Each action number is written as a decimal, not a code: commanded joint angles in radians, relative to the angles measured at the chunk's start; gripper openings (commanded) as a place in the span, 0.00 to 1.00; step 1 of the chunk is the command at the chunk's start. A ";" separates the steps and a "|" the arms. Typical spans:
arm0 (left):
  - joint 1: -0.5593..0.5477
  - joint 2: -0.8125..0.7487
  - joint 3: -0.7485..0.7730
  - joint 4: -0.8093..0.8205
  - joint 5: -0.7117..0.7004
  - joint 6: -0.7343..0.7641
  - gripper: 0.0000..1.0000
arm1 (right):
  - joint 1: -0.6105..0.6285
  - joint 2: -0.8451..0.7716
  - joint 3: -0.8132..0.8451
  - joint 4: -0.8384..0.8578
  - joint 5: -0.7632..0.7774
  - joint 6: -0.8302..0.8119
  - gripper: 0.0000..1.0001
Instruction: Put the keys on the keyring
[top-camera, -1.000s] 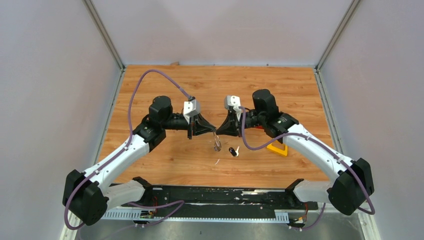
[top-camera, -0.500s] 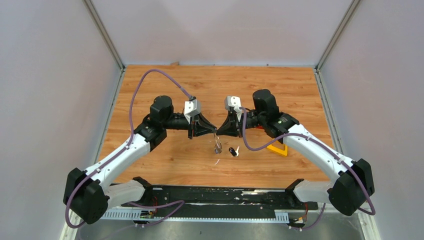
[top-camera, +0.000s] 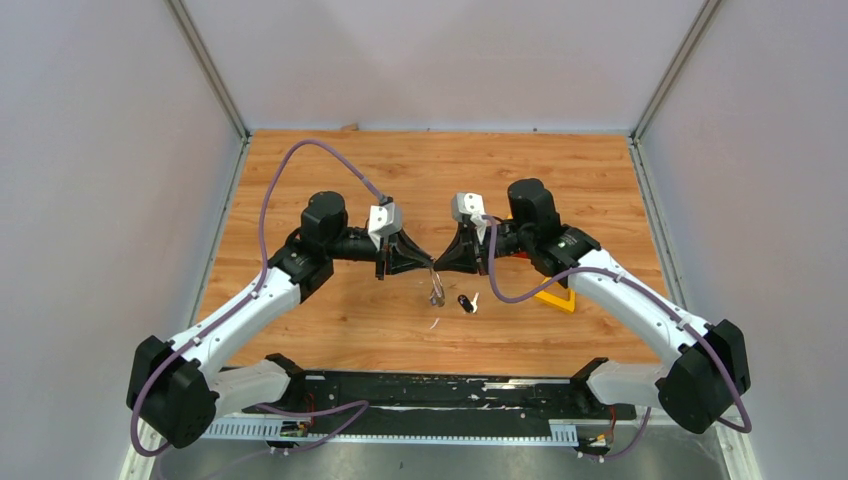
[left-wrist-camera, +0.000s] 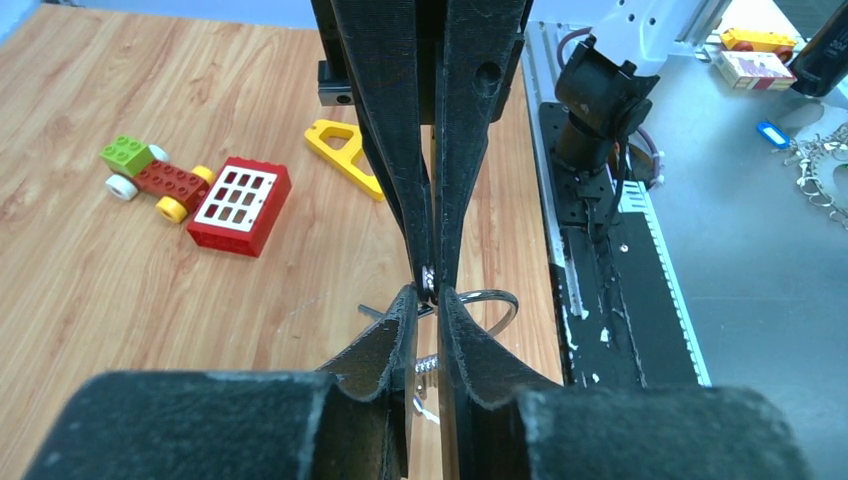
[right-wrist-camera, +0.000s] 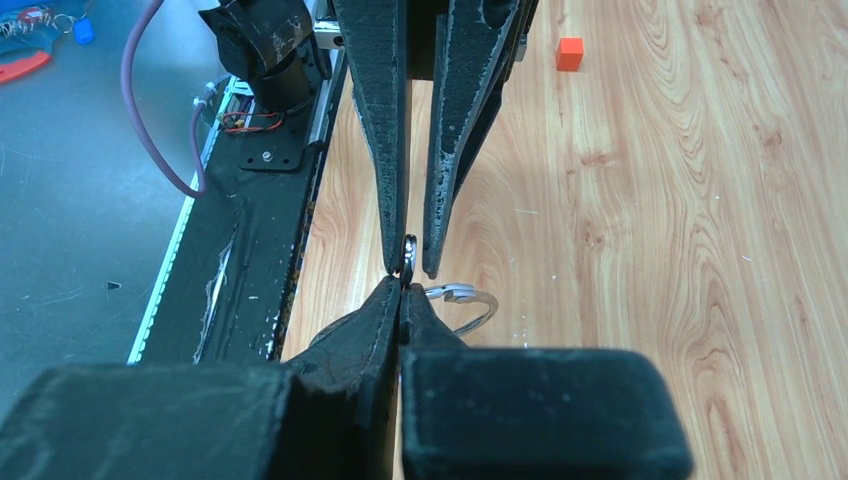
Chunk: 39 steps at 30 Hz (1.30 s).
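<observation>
Above table (top-camera: 600, 180), left pincer (left-wrist-camera: 426, 300) faces right pincer (right-wrist-camera: 400, 290) (pinching keyring (right-wrist-camera: 455, 292)).

Table (top-camera: 350, 170): wood grain, smooth, slight sheen.
Keyring (left-wrist-camera: 495, 298): thin bright metal wire, glossy.
Key (top-camera: 466, 302): black plastic head, silvery metal blade.
Left gripper fingers (left-wrist-camera: 385, 350): black plastic, matt, grainy.
Yellow frame (left-wrist-camera: 345, 155): smooth plastic.
Toy blocks (left-wrist-camera: 238, 205): glossy plastic.

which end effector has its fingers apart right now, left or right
The left end effector: a narrow gap shows between its fingertips, with the keyring wire in it. The right end effector has its fingers pressed shut on that ring.
</observation>
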 joint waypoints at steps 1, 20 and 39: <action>0.000 -0.022 -0.003 0.016 0.017 0.031 0.17 | -0.006 -0.028 0.007 0.038 -0.052 0.001 0.00; 0.000 -0.005 -0.016 0.092 0.040 -0.016 0.21 | -0.006 -0.012 0.011 0.049 -0.060 0.022 0.00; 0.000 0.018 -0.013 0.122 0.050 -0.050 0.00 | -0.005 -0.007 0.013 0.055 -0.055 0.031 0.00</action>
